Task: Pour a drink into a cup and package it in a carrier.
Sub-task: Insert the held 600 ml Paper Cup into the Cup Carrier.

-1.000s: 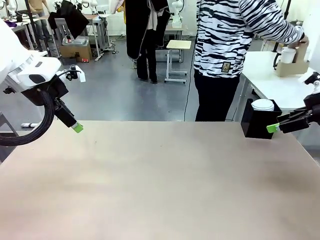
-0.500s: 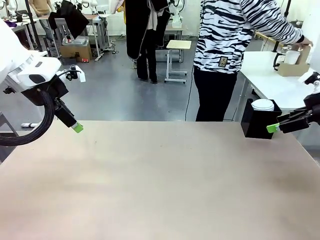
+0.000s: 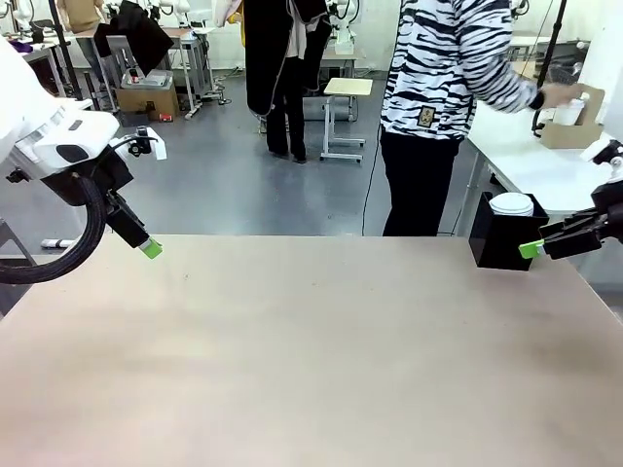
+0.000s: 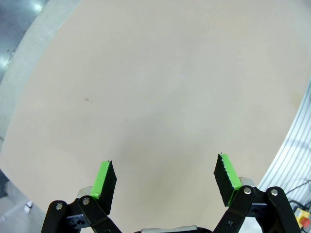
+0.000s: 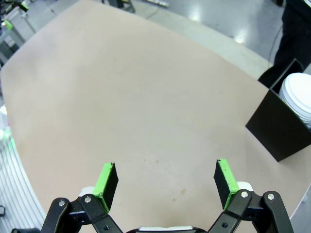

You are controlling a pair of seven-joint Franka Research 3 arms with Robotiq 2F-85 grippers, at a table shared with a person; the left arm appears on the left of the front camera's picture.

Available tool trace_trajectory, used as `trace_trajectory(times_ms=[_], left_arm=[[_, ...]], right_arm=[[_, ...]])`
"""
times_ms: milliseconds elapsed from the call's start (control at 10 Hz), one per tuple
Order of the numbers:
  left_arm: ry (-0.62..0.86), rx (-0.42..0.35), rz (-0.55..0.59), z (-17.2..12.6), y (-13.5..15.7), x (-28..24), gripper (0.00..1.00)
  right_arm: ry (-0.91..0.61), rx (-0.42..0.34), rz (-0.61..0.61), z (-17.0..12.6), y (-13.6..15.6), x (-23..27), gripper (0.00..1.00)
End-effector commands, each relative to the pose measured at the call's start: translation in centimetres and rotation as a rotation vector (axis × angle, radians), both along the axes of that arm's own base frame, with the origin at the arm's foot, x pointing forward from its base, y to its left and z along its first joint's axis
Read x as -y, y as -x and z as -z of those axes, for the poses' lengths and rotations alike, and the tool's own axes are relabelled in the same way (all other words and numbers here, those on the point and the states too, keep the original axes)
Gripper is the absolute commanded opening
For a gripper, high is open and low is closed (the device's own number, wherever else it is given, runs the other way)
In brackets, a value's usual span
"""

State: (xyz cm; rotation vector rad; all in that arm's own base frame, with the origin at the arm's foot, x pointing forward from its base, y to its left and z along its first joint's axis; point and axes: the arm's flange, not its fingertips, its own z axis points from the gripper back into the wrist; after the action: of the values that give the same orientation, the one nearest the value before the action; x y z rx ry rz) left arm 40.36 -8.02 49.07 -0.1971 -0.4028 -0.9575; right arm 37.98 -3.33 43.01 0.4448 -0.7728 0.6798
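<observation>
Over the last second the person's hand (image 3: 557, 94) has shifted at the side table at two o'clock, where the brown carrier (image 3: 569, 125) sits with a white cup (image 3: 570, 110) in it, possibly now grasped (too small to tell). Both tools, left (image 4: 165, 177) and right (image 5: 165, 177), hang with jaws apart over the bare desk (image 3: 311, 360). A black box (image 3: 504, 236) holding white lids stands beside the right tool.

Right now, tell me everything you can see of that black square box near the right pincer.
The black box is matte, square-sided and open-topped, standing upright at the far right edge of the table. White round lids sit stacked inside, rising just above its rim. The right pincer hovers open beside it; whether its green pad touches the box, I cannot tell.
</observation>
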Motion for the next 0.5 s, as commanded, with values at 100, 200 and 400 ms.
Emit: trace_trajectory(times_ms=[100, 200, 400], left_arm=[[-0.010, 0.001, -0.009, -0.11, 0.18, -0.07, 1.00], [-0.010, 0.001, -0.009, -0.11, 0.18, -0.07, 1.00], [-0.010, 0.001, -0.009, -0.11, 0.18, -0.07, 1.00]], right_arm=[[0.001, 0.019, -0.017, 0.49, 0.10, 0.28, 1.00], [0.001, 0.019, -0.017, 0.49, 0.10, 0.28, 1.00], [0.001, 0.019, -0.017, 0.49, 0.10, 0.28, 1.00]])
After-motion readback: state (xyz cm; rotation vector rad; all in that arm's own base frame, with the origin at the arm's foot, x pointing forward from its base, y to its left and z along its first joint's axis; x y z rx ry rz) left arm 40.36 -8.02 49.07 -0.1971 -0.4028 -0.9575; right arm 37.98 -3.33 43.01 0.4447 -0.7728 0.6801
